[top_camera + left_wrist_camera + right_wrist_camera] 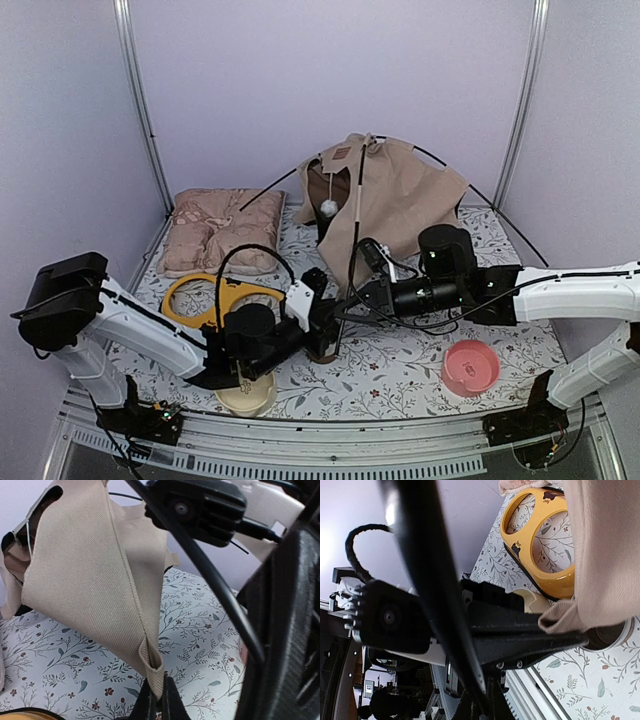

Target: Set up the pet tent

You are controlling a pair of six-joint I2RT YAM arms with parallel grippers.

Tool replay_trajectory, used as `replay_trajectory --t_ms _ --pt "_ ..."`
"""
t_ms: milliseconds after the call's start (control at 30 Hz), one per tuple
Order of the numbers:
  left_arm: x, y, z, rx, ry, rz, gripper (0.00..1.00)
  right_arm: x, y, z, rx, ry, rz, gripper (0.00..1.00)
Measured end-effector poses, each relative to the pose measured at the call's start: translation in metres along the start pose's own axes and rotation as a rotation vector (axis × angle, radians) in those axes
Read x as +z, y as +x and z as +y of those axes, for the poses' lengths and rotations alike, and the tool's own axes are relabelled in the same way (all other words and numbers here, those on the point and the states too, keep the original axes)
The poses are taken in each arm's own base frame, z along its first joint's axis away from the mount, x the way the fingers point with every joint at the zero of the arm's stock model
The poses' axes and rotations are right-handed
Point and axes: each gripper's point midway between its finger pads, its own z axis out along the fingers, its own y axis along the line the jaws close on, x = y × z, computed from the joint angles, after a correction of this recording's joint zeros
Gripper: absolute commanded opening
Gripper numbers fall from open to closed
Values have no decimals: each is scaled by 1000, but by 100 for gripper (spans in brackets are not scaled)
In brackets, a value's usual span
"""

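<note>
Left gripper (159, 694) nips pet tent (90, 570); sideways.

Top view: high at the near edge, tilted down over the whole table (400, 370). Left wrist view: low, very near, facing the tent (90, 580) corner. Right wrist view: very near, rolled sideways, facing the left arm (390, 620). All share tent corner, table
</note>
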Motion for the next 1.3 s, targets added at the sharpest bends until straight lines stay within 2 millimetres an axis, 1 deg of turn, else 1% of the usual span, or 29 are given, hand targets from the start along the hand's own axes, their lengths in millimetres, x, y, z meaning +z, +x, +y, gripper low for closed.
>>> replay_trajectory --t_ms 67,167,400,633,733,867,1067,1300 --pt "-3 1 -2 -5 -2 3 0 4 -7 -1 -21 7 -4 0" --pt "-8 -1 -3 -13 -4 2 0 6 -14 -1 -50 12 -14 0" --pt "-14 -2 2 -36 -33 2 0 4 -28 3 -104 20 -40 0" --pt "-17 1 0 -42 -36 13 0 2 -40 2 -144 56 -81 0" --pt "-19 1 0 -49 -41 14 0 1 -46 5 -164 62 -103 0" --pt "-24 1 -8 -56 -22 18 0 0 -57 7 -183 64 -126 0" --pt "-28 3 -9 -71 -29 20 0 1 -66 11 -204 59 -145 0" --pt "-31 8 -9 -85 -35 30 0 -1 -74 6 -206 67 -160 0"
